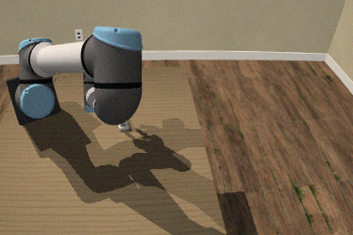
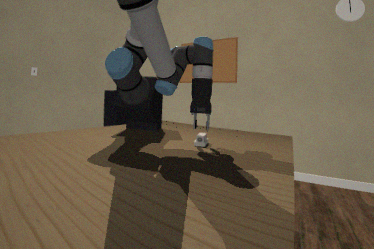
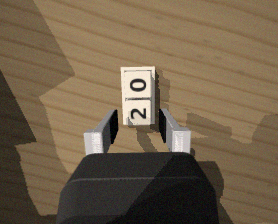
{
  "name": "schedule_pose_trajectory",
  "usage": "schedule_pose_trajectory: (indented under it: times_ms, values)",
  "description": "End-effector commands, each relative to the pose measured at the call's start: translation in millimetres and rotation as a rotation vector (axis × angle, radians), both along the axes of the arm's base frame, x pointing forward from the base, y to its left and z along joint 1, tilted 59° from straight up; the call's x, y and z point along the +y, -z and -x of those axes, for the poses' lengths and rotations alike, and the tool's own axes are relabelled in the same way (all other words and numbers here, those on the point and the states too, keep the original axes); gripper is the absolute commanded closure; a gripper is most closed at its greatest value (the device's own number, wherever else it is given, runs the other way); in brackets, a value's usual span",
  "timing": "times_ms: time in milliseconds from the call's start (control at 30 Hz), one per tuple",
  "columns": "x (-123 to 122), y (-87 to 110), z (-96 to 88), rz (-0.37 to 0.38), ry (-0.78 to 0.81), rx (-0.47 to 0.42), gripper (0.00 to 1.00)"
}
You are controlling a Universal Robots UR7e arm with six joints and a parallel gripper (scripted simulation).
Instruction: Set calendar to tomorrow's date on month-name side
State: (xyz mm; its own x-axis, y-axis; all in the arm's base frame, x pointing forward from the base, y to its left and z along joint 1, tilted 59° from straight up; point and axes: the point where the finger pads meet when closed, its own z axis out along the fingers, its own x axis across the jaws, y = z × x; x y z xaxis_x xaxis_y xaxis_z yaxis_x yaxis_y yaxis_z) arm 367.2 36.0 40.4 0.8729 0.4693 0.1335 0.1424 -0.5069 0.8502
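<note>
The pincer hangs with fingers apart, above two cubes side by side, probably to leave them standing undisturbed in their tray.

My bulky dark-grey elbow covers my pincer from above, and the small white calendar is too blurred from outside to read.
</note>
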Motion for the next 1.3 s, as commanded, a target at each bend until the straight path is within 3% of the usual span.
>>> schedule_pose_trajectory:
  times_ms: [0,567,1033,1067,1267]
  values:
    - [10.7,-7.5,6.3,-0.001,0.005,0.003,0.13]
    - [31.1,-21.9,19.2,-0.001,0.005,0.003,0.13]
    - [34.3,-24.2,21.3,-0.001,0.005,0.003,0.13]
    - [34.3,-24.2,21.3,-0.001,0.005,0.003,0.0]
    - [34.3,-24.2,21.3,-0.001,0.005,0.003,0.0]
